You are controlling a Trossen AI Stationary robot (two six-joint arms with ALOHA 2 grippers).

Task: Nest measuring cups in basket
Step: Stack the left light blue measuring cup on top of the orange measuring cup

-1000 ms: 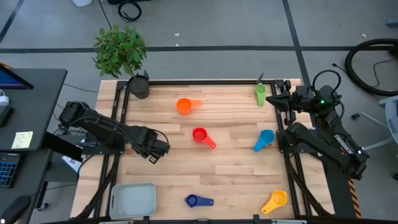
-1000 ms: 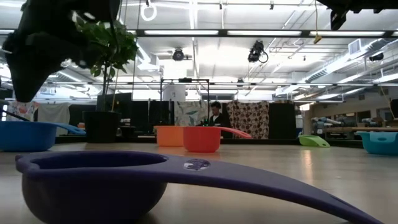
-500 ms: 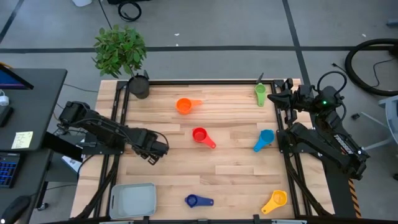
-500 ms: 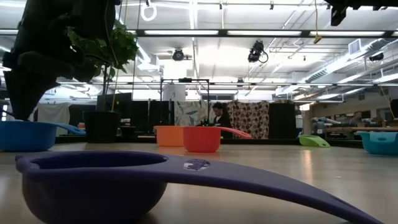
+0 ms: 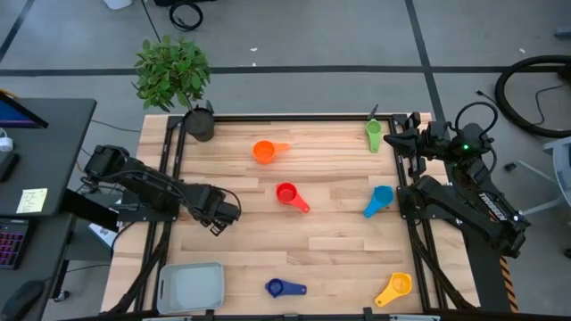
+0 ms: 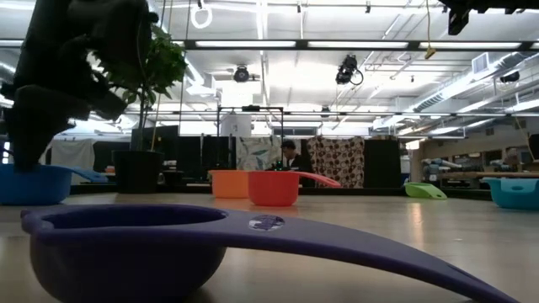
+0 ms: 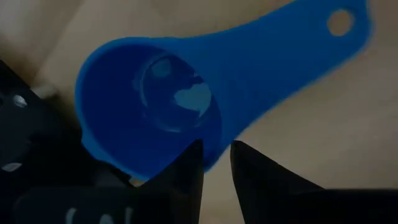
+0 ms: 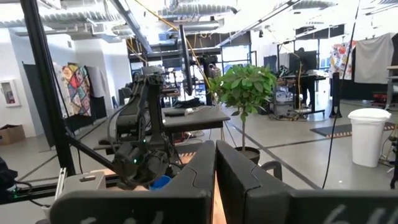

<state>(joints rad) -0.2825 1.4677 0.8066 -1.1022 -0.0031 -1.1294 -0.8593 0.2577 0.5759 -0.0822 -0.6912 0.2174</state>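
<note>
We see blue cup (image 7: 155,118) with part-open left gripper (image 5: 219,212) at its rim, mid-left of table (image 5: 339,241). Basket (image 5: 190,287) sits at near-left corner, holding nothing. Right gripper (image 5: 399,134) waits at far-right edge, fingers pressed together.

Both arms were matte black, built of chunky rounded segments. The left arm (image 5: 147,189) carried thin black cables looped near its base, and its tool (image 5: 219,212) was a blocky dark head. The right arm (image 5: 464,207) showed a small green light near its wrist, a looping black cable above it, and white lettering along its long segment. The left tool's fingers (image 7: 186,180) were dark wedges; a silver screw sat beside them.
</note>
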